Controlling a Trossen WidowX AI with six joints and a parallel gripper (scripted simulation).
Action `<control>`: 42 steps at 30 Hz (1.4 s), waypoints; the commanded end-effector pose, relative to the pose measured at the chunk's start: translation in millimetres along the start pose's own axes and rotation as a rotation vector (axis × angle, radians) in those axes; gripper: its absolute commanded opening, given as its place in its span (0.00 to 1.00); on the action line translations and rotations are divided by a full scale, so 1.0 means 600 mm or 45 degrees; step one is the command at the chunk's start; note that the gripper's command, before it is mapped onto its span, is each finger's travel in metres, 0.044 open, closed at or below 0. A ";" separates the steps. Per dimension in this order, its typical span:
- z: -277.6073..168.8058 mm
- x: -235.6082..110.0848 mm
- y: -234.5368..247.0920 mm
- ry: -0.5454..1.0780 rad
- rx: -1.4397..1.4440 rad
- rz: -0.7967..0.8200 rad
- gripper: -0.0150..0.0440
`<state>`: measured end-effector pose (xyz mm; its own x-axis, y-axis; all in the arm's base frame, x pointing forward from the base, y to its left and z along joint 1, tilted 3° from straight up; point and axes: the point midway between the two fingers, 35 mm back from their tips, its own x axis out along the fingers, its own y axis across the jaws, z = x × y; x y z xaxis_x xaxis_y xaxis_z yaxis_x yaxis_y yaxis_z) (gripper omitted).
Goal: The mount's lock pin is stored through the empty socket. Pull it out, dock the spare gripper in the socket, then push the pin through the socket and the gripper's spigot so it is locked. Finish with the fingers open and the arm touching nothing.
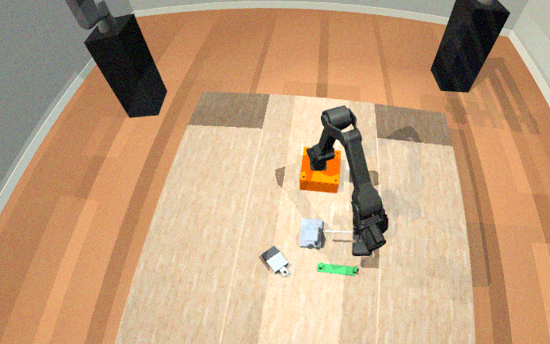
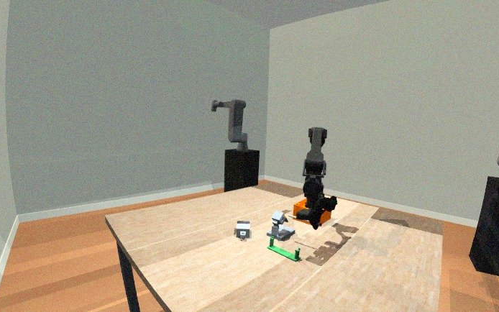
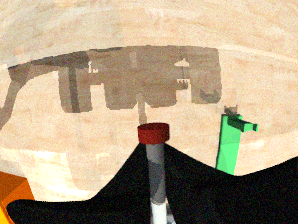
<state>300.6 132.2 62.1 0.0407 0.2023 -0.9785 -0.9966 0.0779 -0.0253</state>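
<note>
The end effector [image 1: 359,243] is clenched on the lock pin [image 1: 338,231], gripping it near the head end. In the wrist view you can see the pin's [image 3: 154,183] pale shaft running up between the dark fingers with a red cap on top.

Using the grey mount [image 1: 311,233] as the landmark: the pin sits just to its right in the top view, lying level, with its free tip right at the mount's side. Can't tell whether the tip is fully clear of the socket or just touching it.

Counts: one pin, one mount, one spare gripper [image 1: 276,259], one green bracket [image 1: 337,269], one orange base block [image 1: 320,173] under the arm.

The spare gripper lies on the desk [image 1: 208,238] below and left of the mount, well apart from it, so the socket holds no gripper. The green bracket is just below and right of the mount.

View differences: the red cap only shows in the wrist view. The exterior view shows the mount [image 2: 280,226] standing upright with a tilted top, which the top view flattens out.
</note>
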 end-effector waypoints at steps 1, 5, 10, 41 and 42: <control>0.002 0.000 -0.007 0.000 0.004 0.000 0.25; 0.010 -0.004 -0.027 -0.001 0.013 -0.004 0.25; 0.019 -0.008 -0.052 -0.002 0.026 -0.008 0.25; 0.058 -0.015 -0.190 -0.009 0.100 -0.032 0.25; 0.057 -0.014 -0.190 -0.009 0.100 -0.032 0.25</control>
<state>412.3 154.7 80.6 0.0664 0.2065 -0.9762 -0.9880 0.1506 -0.0353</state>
